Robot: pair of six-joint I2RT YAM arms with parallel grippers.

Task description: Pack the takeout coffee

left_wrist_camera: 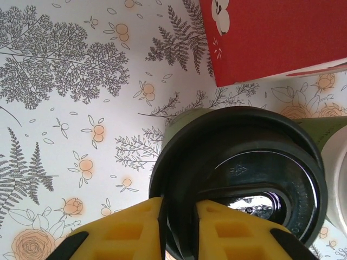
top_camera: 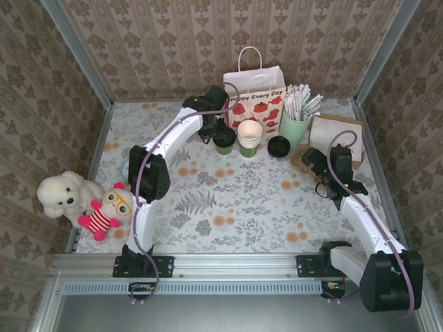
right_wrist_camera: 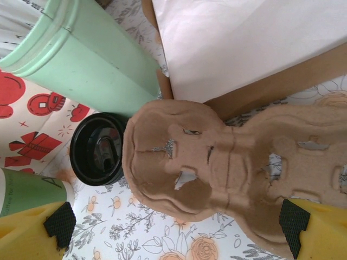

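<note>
The coffee (top_camera: 223, 142) already has its lid on, but it is not yet packed. It stands on the table (top_camera: 208, 200) near the corner of the bag (top_camera: 254, 97), beside the cup stack (top_camera: 249, 135). We judge that it must go into the carrier (top_camera: 303, 160) or the bag, so most of the work is left. The left arm reaches far to the back. The left gripper (left_wrist_camera: 179, 216) has the lid's rim between its fingers, which stand narrowly apart; we cannot tell if they press on it. The right gripper (right_wrist_camera: 177, 222) hangs wide open above the carrier, holding nothing.
</note>
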